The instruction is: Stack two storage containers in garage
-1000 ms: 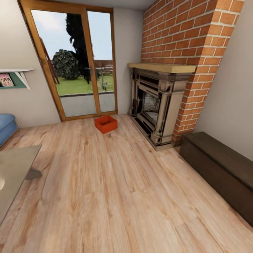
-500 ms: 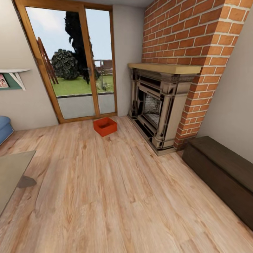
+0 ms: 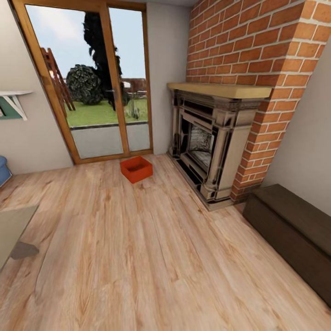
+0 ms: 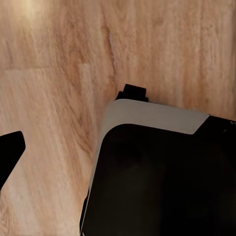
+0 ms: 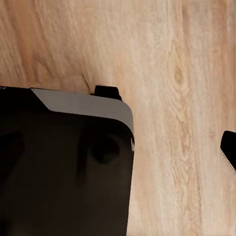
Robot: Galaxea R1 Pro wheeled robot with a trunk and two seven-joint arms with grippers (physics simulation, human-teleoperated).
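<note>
Between the earlier head pictures and this one the whole scene spread outward, so the base had rolled forward; the blue sofa (image 3: 2, 169) had shrunk to a sliver at the left edge, and the things in the room themselves had not shifted. One orange-red storage container (image 3: 136, 168) sat on the light wood-plank floor (image 3: 138, 257) of the living room, open side up, just in front of the wood-framed glass doors (image 3: 89, 82) and a little to the left of the fireplace (image 3: 209, 138), apart from both. A brick chimney (image 3: 248, 46) rose above the fireplace's wooden mantel, and a long dark bench (image 3: 294, 230) stood against the right wall. At the left, the corner of a low glass-topped table (image 3: 11, 230) showed, with a white wall shelf (image 3: 14, 99) higher up. In the left wrist view a black and grey part of the robot (image 4: 157, 177) hung over the planks, with one dark finger tip (image 4: 10, 155) at the picture's edge; the right wrist view showed much the same body (image 5: 64, 167) and a dark tip (image 5: 228, 147) at its edge. Whether either claw was spread or closed could not be told, since only a single tip of each was visible.
</note>
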